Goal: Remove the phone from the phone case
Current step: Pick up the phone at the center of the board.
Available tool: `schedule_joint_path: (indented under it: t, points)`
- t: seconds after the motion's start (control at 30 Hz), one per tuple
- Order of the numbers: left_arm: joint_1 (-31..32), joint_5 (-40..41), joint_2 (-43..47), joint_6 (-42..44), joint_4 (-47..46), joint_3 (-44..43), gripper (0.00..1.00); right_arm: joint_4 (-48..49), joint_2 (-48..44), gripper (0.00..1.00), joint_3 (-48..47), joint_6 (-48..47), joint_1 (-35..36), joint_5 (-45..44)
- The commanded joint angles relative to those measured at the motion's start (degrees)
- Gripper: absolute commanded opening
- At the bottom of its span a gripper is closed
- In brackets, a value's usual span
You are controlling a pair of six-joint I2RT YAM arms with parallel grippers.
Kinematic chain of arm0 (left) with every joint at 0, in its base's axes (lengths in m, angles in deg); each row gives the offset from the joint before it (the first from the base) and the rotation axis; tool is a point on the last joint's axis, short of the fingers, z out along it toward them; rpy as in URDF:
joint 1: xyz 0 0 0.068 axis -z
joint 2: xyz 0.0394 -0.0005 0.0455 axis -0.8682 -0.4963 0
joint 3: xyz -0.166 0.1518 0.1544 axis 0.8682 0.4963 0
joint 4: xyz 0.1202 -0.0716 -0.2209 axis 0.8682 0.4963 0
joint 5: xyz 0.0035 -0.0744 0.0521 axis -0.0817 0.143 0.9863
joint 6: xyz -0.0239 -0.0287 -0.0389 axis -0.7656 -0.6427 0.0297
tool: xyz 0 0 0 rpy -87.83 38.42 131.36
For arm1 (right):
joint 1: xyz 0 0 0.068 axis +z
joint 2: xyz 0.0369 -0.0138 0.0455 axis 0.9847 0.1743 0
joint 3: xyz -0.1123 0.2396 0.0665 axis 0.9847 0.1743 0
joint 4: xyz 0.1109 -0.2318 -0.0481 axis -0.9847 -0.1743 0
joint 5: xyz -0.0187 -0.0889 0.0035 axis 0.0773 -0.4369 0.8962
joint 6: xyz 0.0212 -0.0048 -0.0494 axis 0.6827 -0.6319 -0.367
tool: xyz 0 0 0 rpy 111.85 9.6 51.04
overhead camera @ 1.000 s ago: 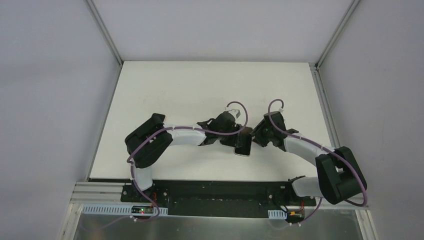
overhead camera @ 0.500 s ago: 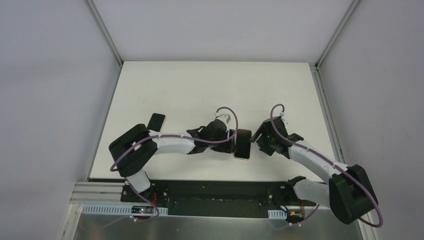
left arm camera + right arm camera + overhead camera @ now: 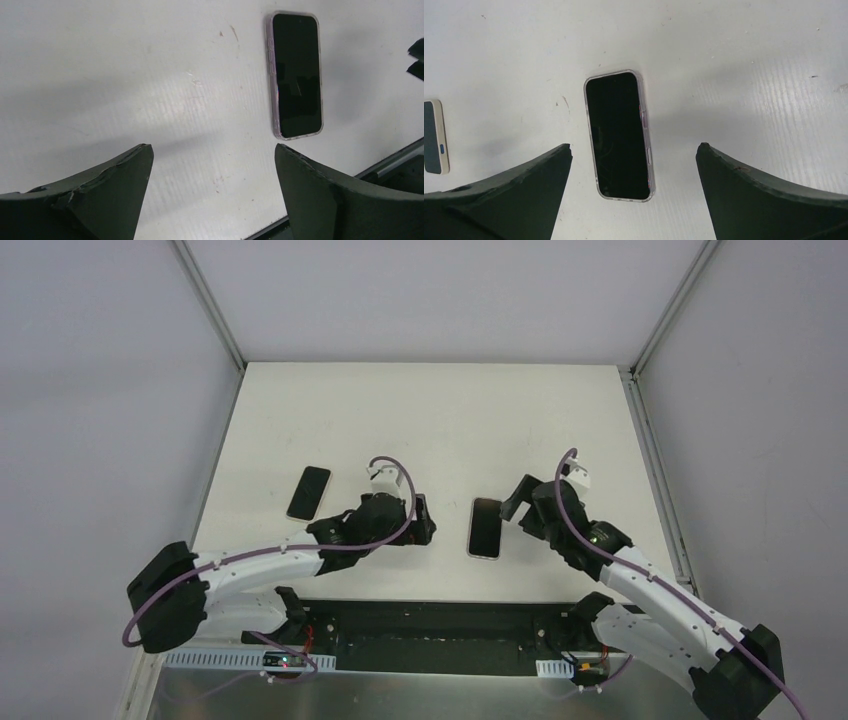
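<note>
The cased phone (image 3: 486, 528) is lying flat between the left fingers (image 3: 428, 525) and right fingers (image 3: 520, 510), touching neither. Both are gaping wide, holding nothing. The bench (image 3: 420, 410) is ending just near of it, with open room lying far.

Glossy phone (image 3: 297, 75) w/ clear plastic case (image 3: 271, 80), matt table (image 3: 150, 75)

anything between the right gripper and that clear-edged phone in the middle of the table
Nothing visible. The clear-edged phone lies flat on the table directly in front of the right gripper, whose jaws stand open, apart from it. The second phone sits well off to the left, out of the path.
</note>
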Motion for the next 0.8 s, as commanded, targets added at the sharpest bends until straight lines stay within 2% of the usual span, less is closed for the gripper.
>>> schedule_joint_path:
  t: [0.0,0.13,0.27,0.33,0.5,0.63,0.77]
  points:
    - [0.46,11.04,9.11,-2.44,3.64,4.62,0.99,4.57,-1.27,1.00,1.05,-4.31,-0.16,4.08]
    - [0.48,19.36,17.09,-8.66,5.84,8.98,0.98,3.89,3.87,1.00,-1.64,-8.11,0.95,9.20]
    - [0.50,23.47,27.69,-10.89,5.77,14.64,0.97,1.56,10.61,0.99,-5.41,-10.47,4.39,7.02]
    - [0.49,24.33,31.85,-12.38,5.78,17.14,0.91,2.08,13.25,0.99,-6.56,-10.68,6.11,4.98]
    - [0.45,19.51,40.44,-4.07,5.99,20.11,0.96,5.30,19.15,0.99,-8.47,-12.29,6.88,5.87]
    - [0.51,19.26,42.64,-3.53,8.73,20.55,0.99,-1.08,25.39,0.99,-14.25,-15.14,6.90,6.22]
    - [0.45,19.39,41.84,-4.33,10.17,20.55,0.99,-1.58,28.45,0.99,-15.27,-15.40,6.90,7.48]
